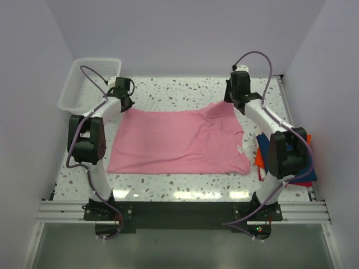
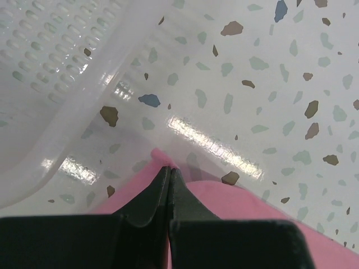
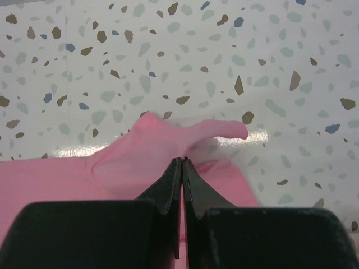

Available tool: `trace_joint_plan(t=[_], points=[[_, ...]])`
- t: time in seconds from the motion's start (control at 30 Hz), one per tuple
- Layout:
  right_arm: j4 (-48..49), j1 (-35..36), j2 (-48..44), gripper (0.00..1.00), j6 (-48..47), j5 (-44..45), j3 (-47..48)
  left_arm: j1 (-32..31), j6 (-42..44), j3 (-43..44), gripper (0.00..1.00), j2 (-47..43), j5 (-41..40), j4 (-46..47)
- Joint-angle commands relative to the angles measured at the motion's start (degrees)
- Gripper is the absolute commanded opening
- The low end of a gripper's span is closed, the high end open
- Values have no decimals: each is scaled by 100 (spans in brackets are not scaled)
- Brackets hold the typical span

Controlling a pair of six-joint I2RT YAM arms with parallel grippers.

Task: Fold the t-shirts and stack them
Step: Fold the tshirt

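Top external — left gripper [image 1: 126, 105] and right gripper [image 1: 238, 105] each pinch a far corner of the pink t-shirt [image 1: 168, 140]

I note left arm [image 1: 87, 137] and right arm [image 1: 283, 151] stretched forward from their bases, elbows raised, left gripper [image 2: 169, 168] low, fingers pressed together with no gap, right gripper [image 3: 182, 159] likewise closed, its fingers pinching a raised fold of the pink t-shirt [image 3: 140, 151]

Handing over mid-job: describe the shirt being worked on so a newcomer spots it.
On the speckled table, look at the middle. The pink t-shirt lies spread there, unlike the folded orange shirt and blue shirt at the right edge.
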Motion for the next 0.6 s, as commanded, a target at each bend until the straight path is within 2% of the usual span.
trace_joint_plan(t=[0.0, 0.3, 0.57], points=[[30, 2, -575, 1, 325, 359, -367, 81, 117, -107, 0, -407, -67, 119], [-190, -25, -1779, 1, 825, 457, -1474, 90, 152, -520, 0, -872, -357, -92], [-401, -33, -2614, 1, 1291, 141, -2346, 90, 56, -1082, 0, -1417, -463, -250]])
